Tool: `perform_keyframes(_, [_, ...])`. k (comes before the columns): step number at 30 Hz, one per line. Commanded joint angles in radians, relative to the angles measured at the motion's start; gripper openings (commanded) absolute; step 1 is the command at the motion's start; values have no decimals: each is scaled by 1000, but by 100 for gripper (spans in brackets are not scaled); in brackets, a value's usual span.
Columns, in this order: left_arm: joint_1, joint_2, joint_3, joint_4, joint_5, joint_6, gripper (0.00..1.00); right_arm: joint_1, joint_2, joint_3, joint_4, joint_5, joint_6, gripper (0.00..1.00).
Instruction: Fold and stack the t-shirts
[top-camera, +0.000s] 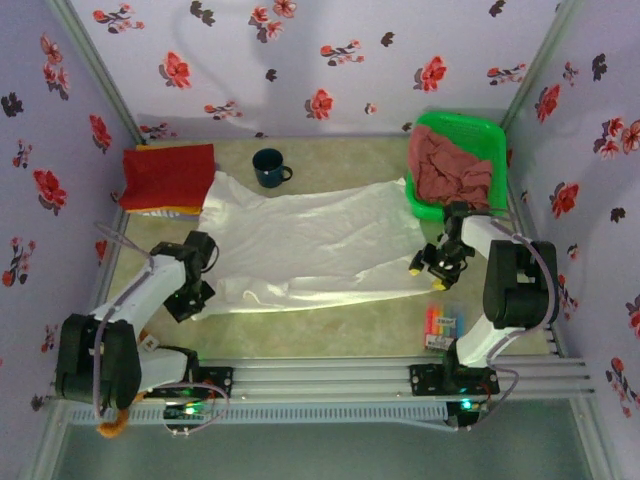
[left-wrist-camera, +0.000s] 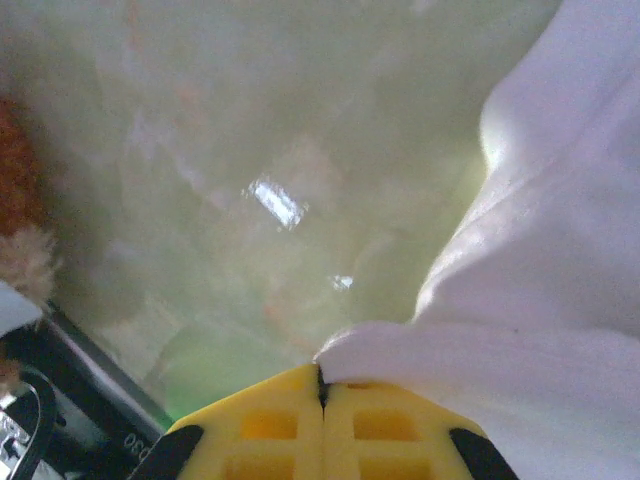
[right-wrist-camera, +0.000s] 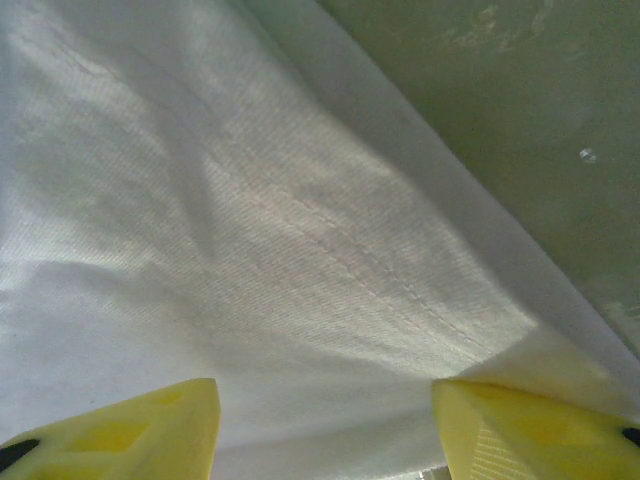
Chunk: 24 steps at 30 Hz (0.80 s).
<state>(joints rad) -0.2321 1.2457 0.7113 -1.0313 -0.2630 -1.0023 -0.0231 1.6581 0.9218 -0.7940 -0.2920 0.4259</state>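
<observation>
Left tool (left-wrist-camera: 322, 378) pinches white shirt (left-wrist-camera: 545, 300) edge.

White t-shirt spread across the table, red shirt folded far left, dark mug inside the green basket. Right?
No. The dark mug stands on the table beyond the white t-shirt, well left of the green basket, as the top external view shows.

A green plastic basket (top-camera: 465, 124) is set at the far right corner of the pale green tabletop (top-camera: 330, 325). A dark blue mug (top-camera: 268, 167) is stood upright near the far edge. A pack of coloured markers (top-camera: 443, 328) is laid near the front right. The space is enclosed by lilac flowered walls (top-camera: 300, 60).
</observation>
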Motion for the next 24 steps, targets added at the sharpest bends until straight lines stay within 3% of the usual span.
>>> perform_keyframes(1, [-3,36,-13,25,-103,42,0,-20,29,-5,5,88,-18,61])
perform_keyframes(6, [-4,65,-52,86,-47,14,0,-17,6,5,3,32,-9,61])
perform_keyframes(9, [-3,74,-81,101,-47,11,5,-14,0,11,-5,49,-12,61])
perform_keyframes(14, [-4,95,-87,142,-17,29,3,-18,45,23,-6,97,-24,61])
perform_keyframes(17, [-24,95,-65,87,39,2,12,-23,57,48,-17,107,-33,61])
perform_keyframes(21, [-49,-31,-73,59,7,-39,30,-23,38,60,-27,102,-34,61])
perform_keyframes(24, [-41,-72,-26,18,-22,-23,37,-22,29,57,-29,82,-33,61])
